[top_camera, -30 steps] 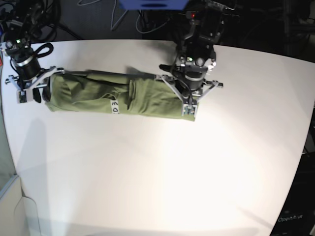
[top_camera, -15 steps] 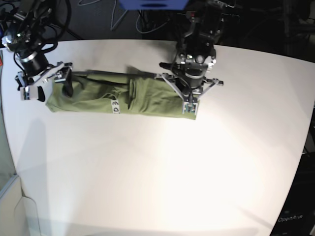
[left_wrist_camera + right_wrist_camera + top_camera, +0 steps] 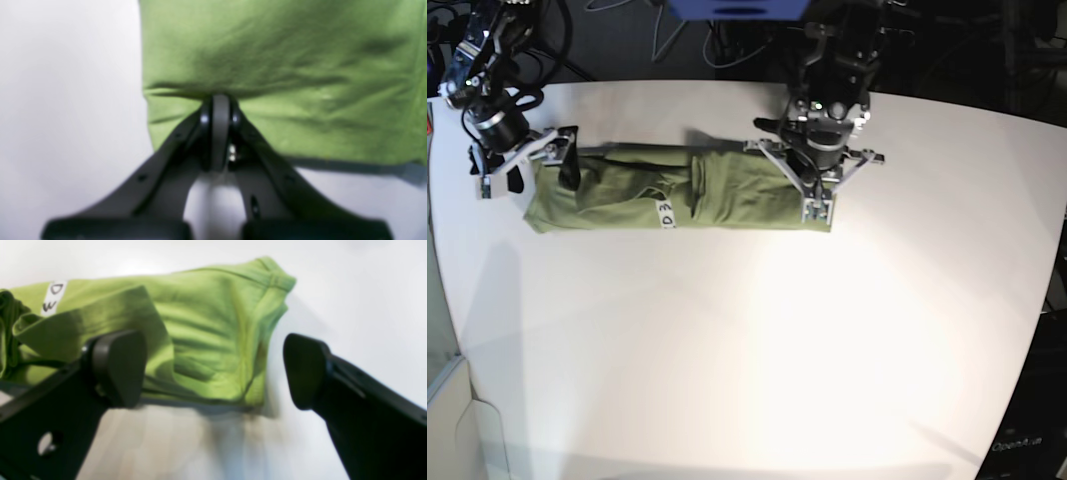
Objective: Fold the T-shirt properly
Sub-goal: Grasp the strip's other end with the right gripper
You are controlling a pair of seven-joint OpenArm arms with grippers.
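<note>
You see wrinkled olive-green cotton T-shirt [image 3: 677, 200] folded into long band on white desk [image 3: 757, 350]. Left gripper [image 3: 217, 110] fingers pressed together, pinching shirt's end edge. Right gripper [image 3: 213, 370] fingers spread wide above opposite end, not touching cloth.

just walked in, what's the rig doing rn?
Two arms are folding an olive T-shirt on the white table. The shirt lies as a long narrow band, its tag facing up. The left gripper has its jaws shut on the band's end in the left wrist view. The right gripper hangs at the other end with jaws wide open, holding no cloth.
</note>
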